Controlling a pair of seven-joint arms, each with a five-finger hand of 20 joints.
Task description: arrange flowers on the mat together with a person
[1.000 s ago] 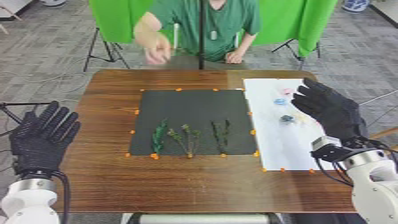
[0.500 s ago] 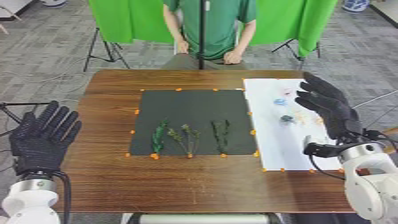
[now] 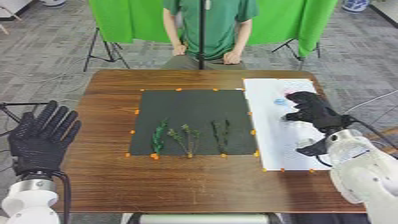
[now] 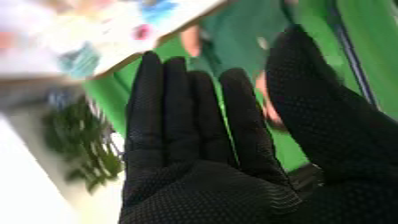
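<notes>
1. Biggest thing by far was the brown table point(image 3: 178, 185), with everything else laid out on it or held over it.
2. Next up, the black mat point(image 3: 195, 107), sitting flat around the middle of the table.
3. Then the white sheet point(image 3: 274, 142), flat just beside the mat on the robot's right.
4. Left hand point(image 3: 40, 142) was hanging out by the table's left edge, well apart from the mat, wide open with nothing in it.
5. Right hand point(image 3: 317, 116) was over the white sheet. Its fingers point(image 4: 176, 115) were straight and close together, thumb point(image 4: 302, 95) spread well away, so yeah, open too, and holding nothing. It wasn't touching the sheet.
6. The greenery was on the near half of the mat, three lots side by side: a leafy green sprig point(image 3: 159, 136) on the left, a pair of thin stems point(image 3: 220, 137) on the right, and a forked sprig point(image 3: 189, 145) between them.
7. Small blooms were on the white sheet: a teal one point(image 4: 80, 61), a blue one point(image 3: 280, 101) and, near that, a pink one point(image 3: 289, 92).
8. Tiniest were the orange bits point(image 3: 253, 132) dotted around the mat's edges, plus some along the sheet's near edge.
</notes>
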